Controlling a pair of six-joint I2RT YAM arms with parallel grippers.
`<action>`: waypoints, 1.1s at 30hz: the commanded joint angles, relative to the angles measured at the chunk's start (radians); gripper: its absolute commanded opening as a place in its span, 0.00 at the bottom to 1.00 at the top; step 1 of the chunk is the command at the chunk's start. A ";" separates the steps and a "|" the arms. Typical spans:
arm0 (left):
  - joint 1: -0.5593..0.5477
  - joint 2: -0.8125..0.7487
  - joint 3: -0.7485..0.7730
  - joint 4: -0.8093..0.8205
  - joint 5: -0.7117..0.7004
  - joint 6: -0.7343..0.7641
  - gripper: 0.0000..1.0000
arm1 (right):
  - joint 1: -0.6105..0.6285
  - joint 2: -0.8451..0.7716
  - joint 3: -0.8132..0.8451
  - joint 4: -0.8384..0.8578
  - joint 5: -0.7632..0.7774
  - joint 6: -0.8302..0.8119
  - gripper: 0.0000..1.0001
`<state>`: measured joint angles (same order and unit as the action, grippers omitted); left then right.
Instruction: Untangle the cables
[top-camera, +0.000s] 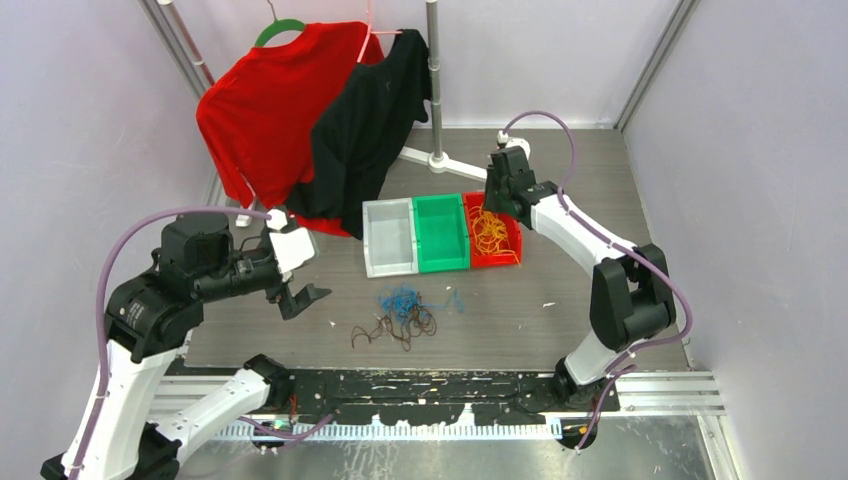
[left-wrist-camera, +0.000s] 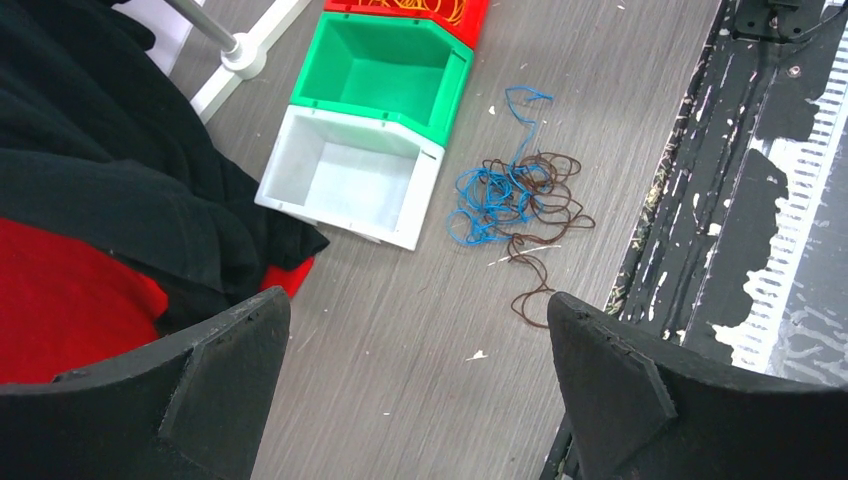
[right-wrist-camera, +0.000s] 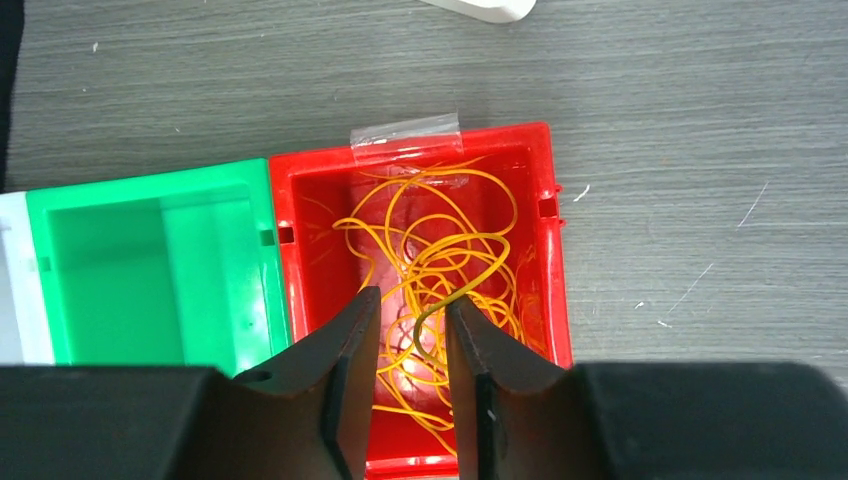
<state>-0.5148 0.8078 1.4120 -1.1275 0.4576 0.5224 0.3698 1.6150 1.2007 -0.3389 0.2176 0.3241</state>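
Observation:
Blue cables (top-camera: 402, 299) and dark brown cables (top-camera: 395, 330) lie tangled together on the table in front of the bins. They also show in the left wrist view, blue (left-wrist-camera: 488, 195) and brown (left-wrist-camera: 548, 200). Yellow-orange cables (top-camera: 488, 232) fill the red bin (top-camera: 512, 250). My left gripper (top-camera: 303, 297) is wide open and empty, above bare table to the left of the tangle (left-wrist-camera: 418, 297). My right gripper (top-camera: 497, 200) hovers over the red bin (right-wrist-camera: 556, 250) with its jaws a little apart. One yellow strand (right-wrist-camera: 440, 300) loops between them, unclamped (right-wrist-camera: 412, 296).
A green bin (top-camera: 441, 232) and a white bin (top-camera: 389, 238) stand left of the red one. A red shirt (top-camera: 265, 105) and a black shirt (top-camera: 370, 120) hang on a rack (top-camera: 436, 90) at the back left. The black mounting rail (top-camera: 420, 385) runs along the near edge.

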 joint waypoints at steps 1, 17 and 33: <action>0.003 0.001 0.028 0.014 -0.020 -0.037 1.00 | 0.000 0.024 0.022 -0.008 -0.012 0.029 0.34; 0.003 -0.006 0.040 -0.003 -0.037 -0.042 0.99 | 0.001 0.062 0.128 -0.133 -0.085 0.043 0.52; 0.004 -0.024 0.021 0.013 -0.029 -0.073 0.99 | 0.002 -0.081 0.170 -0.292 -0.147 0.036 0.66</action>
<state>-0.5148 0.7921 1.4200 -1.1313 0.4263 0.4702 0.3702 1.4712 1.3762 -0.6216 0.1234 0.3683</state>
